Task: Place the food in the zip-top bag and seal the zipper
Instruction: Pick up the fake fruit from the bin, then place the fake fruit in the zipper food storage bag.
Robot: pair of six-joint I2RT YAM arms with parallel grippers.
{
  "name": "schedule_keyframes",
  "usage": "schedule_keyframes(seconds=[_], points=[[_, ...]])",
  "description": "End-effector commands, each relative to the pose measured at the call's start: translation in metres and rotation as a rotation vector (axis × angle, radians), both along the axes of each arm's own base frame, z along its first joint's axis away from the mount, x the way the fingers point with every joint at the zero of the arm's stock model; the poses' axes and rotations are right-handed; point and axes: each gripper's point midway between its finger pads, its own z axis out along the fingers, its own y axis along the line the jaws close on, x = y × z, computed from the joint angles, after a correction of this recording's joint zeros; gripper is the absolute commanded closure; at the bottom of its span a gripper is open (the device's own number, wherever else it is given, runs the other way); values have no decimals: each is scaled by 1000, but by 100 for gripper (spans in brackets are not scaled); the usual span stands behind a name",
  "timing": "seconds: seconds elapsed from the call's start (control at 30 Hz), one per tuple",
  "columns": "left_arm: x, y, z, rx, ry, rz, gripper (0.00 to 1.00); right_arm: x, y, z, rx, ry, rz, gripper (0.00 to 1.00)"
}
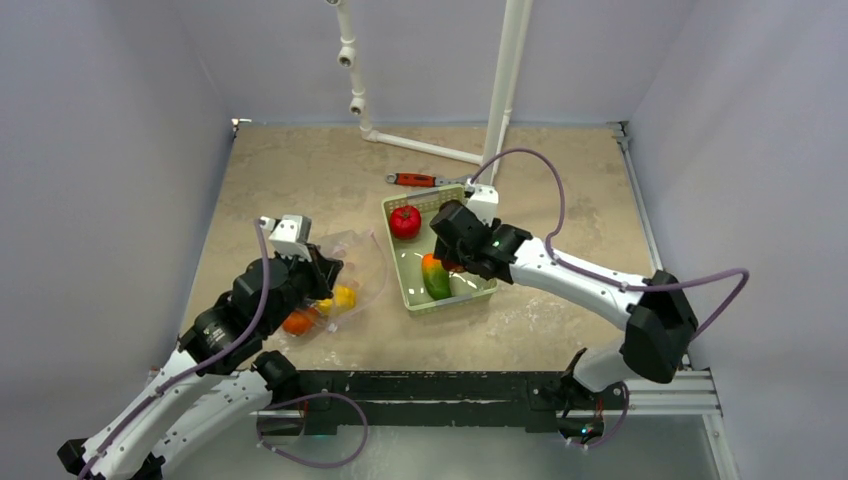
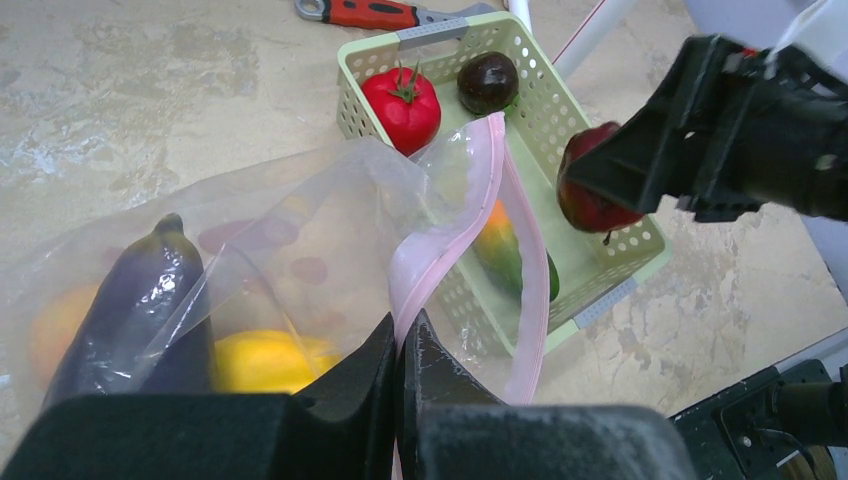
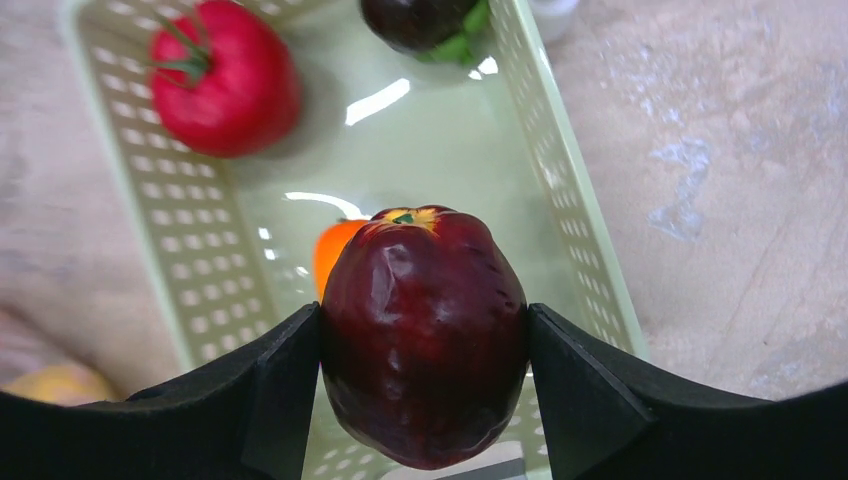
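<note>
Above the green basket, the right tool grips a dark red apple. Left of the basket, the left tool pinches the pink strip of the clear bag.

No readable text, labels, brands or numbers on anything.

**Ten Items Counted**

One zip-top bag, left, holds three foods: eggplant, yellow piece and orange piece. One green basket, right, holds three: tomato, dark round piece and green-orange piece. One dark red apple. One wrench, far.
</note>
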Motion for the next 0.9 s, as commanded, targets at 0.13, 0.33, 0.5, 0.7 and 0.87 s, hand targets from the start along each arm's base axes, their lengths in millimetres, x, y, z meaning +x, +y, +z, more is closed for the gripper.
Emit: schedule_keyframes(seconds=[0.13,0.33,0.5,0.7,0.87], points=[[6,-2,0,2,-7,12,100,13,33,96,195,-190,153,74],[7,-3,-2,10,1,14,100,2,61,159,341,-319,344,77],[8,-4,-4,17,7,16,100,-21,83,198,443,-396,498,76],[9,-4,-5,23,12,19,100,-54,114,216,510,-421,651,76],[9,-4,-6,26,13,21,100,-76,134,223,548,-436,755,76]])
